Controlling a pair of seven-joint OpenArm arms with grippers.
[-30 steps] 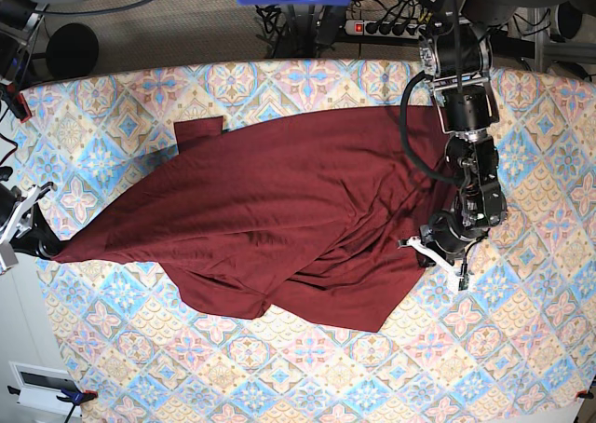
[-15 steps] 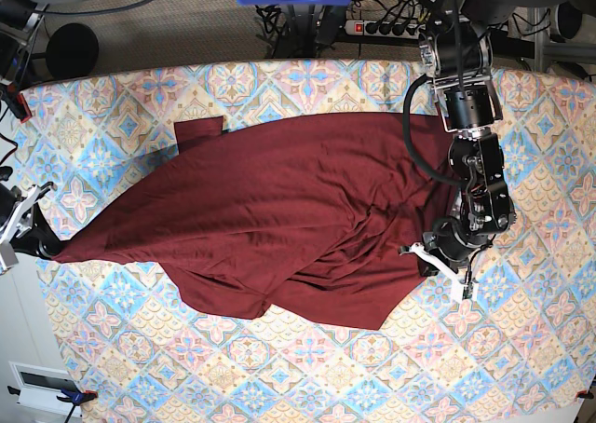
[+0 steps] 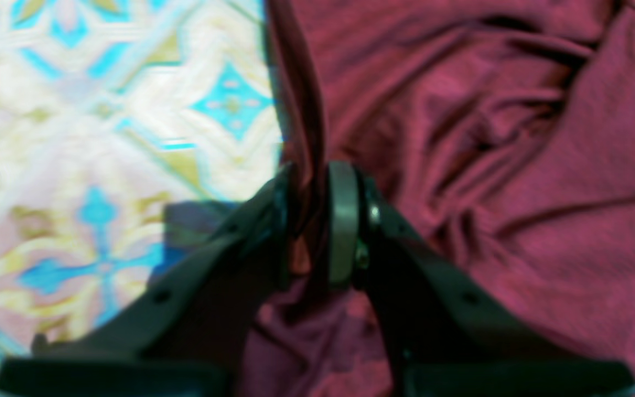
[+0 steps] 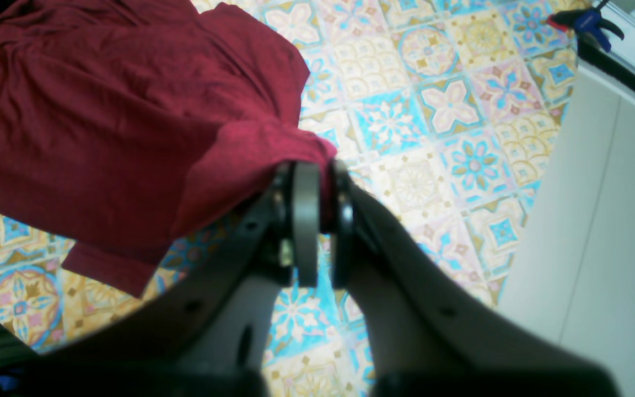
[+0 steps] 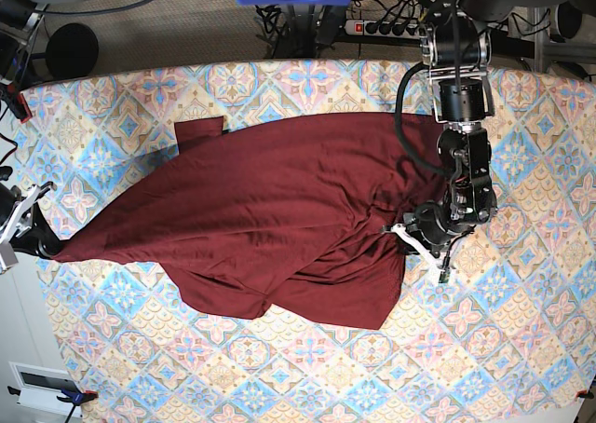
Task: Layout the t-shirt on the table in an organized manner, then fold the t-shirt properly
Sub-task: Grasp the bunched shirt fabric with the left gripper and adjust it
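The risk is slippage: the left gripper has only a thin upright fold of the t-shirt between slightly parted jaws, so a tug could free it. The right gripper – clamped on a corner – anchors the garment, which lies rumpled across the table.

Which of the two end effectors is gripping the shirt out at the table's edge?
The right end effector, pinching the t-shirt corner beside the table edge.
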